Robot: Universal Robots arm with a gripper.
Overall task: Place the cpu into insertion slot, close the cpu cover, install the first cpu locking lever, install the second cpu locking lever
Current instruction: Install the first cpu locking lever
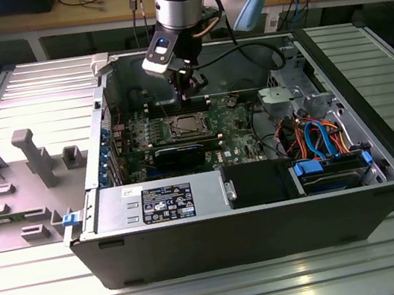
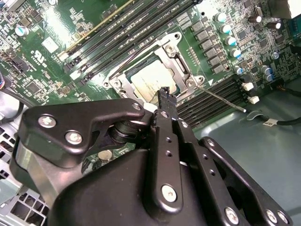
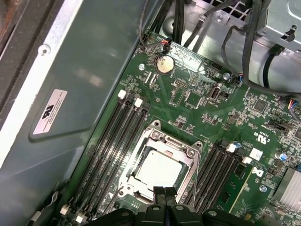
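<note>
The cpu (image 3: 159, 170), a small silver-topped square, lies flat in the insertion slot (image 2: 133, 71) on the green motherboard. The cpu cover (image 3: 173, 144), a silver frame with a window, lies down around it. A thin lever rod (image 2: 221, 97) sticks out free from one socket corner across the memory slots. Another thin lever wire (image 2: 134, 59) runs along the opposite side. My gripper (image 3: 164, 192) hovers just above the socket's edge with its fingertips pressed together and nothing between them. In the exterior view the gripper (image 1: 191, 88) hangs inside the open case over the socket (image 1: 184, 125).
Long black memory slots (image 3: 115, 141) flank the socket on both sides. A long black card (image 1: 183, 152) lies in front of it, then the grey power-supply box (image 1: 160, 199). Blue and orange cables (image 1: 317, 139) and a drive cage fill the exterior view's right. Case walls (image 1: 105, 95) enclose the board.
</note>
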